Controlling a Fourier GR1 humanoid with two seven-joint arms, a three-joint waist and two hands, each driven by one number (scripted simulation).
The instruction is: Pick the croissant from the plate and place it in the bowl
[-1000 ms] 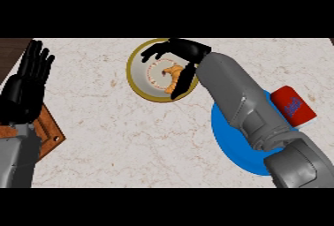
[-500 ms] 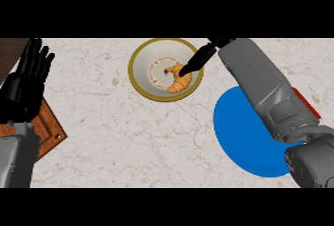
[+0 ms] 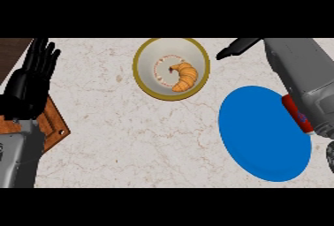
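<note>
Golden croissant (image 3: 183,76) lies in olive-rimmed white bowl (image 3: 145,48) — blue round plate (image 3: 261,132) bare. Right hand (image 3: 236,48) beside bowl, fingers straight, holding nothing; left hand (image 3: 31,79) open at left edge.

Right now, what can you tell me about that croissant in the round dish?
The croissant is golden orange, curved like a crescent, with ridged segments along its back and a darker tip at its upper left end. It lies inside the bowl, a round white dish with an olive-gold rim and a faint ring of red dots on its floor, near the counter's far edge. It rests slightly right of the bowl's middle. Nothing else touches it; the right robot hand is off to the right, clear of the bowl.
</note>
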